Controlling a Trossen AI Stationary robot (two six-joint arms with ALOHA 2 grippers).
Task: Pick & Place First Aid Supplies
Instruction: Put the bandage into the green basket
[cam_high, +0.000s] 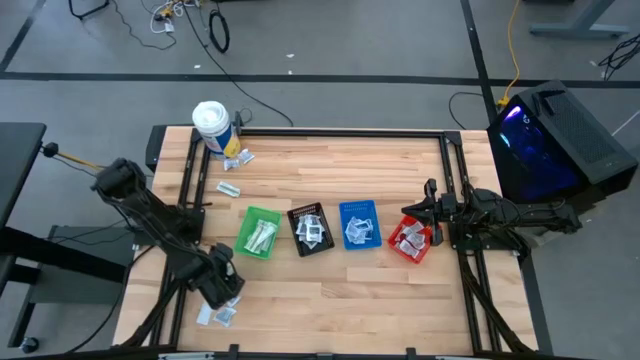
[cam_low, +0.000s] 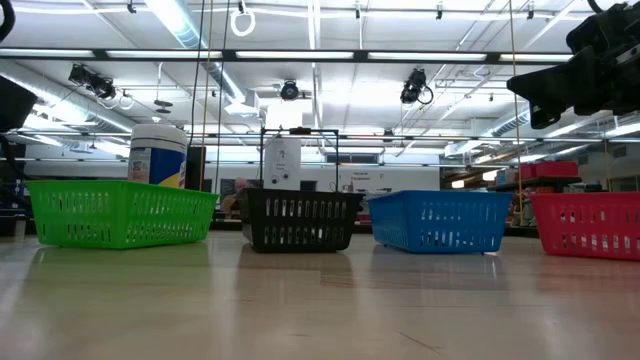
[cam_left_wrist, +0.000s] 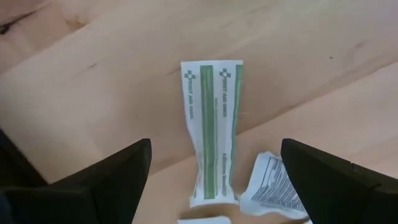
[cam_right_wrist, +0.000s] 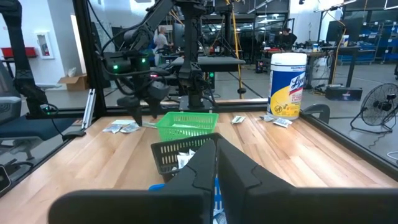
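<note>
Between the spread fingers of the left hand (cam_left_wrist: 211, 186), just ahead at 12 o'clock, a green-striped strip packet (cam_left_wrist: 211, 124) lies flat on the worktop (cam_left_wrist: 93, 81); likely light, thin, floppy, slippery, so pinch mid-length across its width. Right hand (cam_high: 432, 212), pressed together, waits over the red bin (cam_high: 410, 240).

Four bins (cam_high: 311, 229) in a row mid-table, sachets (cam_high: 259, 236) in each. Tub (cam_high: 211, 128) at 11 o'clock, loose packets (cam_high: 236, 160) beside it. More packets (cam_high: 218, 314) at 7 o'clock under left gripper (cam_high: 222, 288).

table (cam_high: 330, 290): pale smooth wood | bins (cam_high: 259, 232): plastic mesh | sachets (cam_left_wrist: 211, 124): paper
</note>
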